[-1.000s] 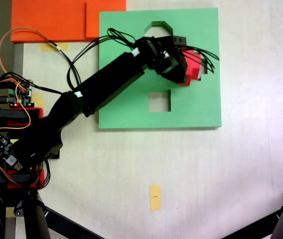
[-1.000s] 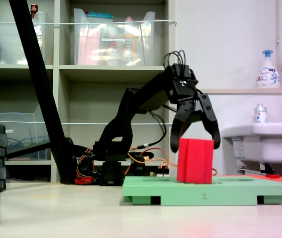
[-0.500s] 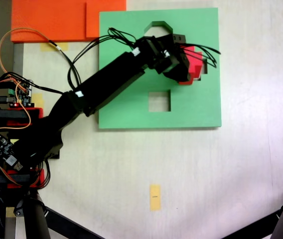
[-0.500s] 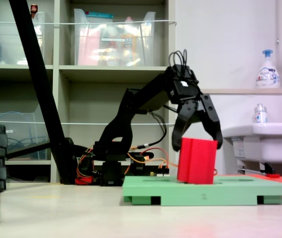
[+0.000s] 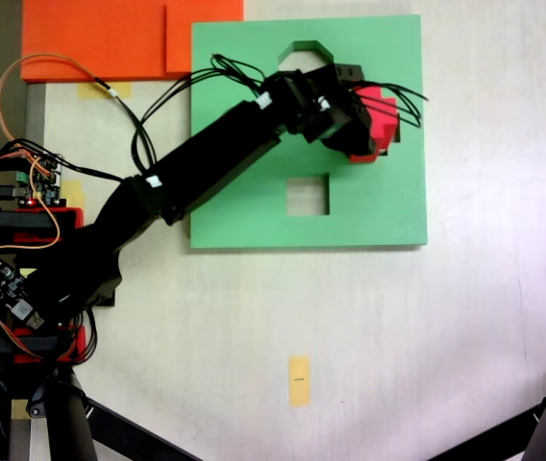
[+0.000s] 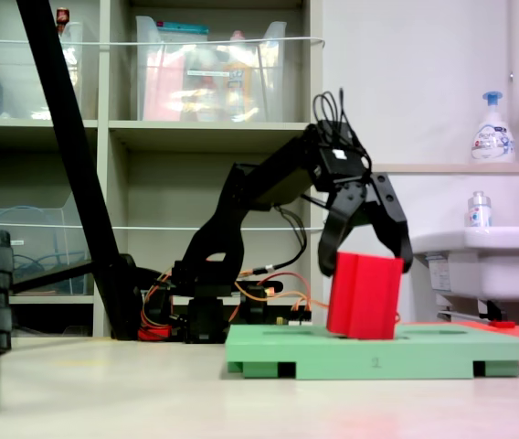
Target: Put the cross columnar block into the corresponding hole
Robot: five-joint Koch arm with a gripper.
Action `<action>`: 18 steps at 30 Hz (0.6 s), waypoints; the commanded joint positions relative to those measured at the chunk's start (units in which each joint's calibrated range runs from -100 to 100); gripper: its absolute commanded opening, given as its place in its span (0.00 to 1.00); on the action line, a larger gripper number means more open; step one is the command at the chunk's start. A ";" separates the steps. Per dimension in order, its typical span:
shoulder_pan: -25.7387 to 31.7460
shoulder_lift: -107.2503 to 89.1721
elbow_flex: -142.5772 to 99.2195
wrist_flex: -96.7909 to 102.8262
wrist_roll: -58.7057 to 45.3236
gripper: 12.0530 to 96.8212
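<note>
The cross columnar block is bright red and stands on the right half of the light-green board, leaning a little to the right in a fixed view from the side. My gripper comes down over its top, with the jaws spread wide and one finger against each upper side. The corresponding hole is hidden beneath the block and gripper. I cannot tell whether the block's foot sits in a cutout or on the board's face.
The board has an octagonal cutout at the top and a square cutout below the arm. Orange foam sheets lie at the upper left. Circuit boards and wires sit by the arm's base, and a yellow tape strip marks the table.
The gripper and the red block shifted slightly to the right. The block went from upright to leaning right.
</note>
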 commanded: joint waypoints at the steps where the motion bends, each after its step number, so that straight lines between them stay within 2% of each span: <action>1: 0.29 -3.92 5.34 10.93 -0.10 0.32; 18: 1.90 -8.11 5.24 11.03 -0.05 0.32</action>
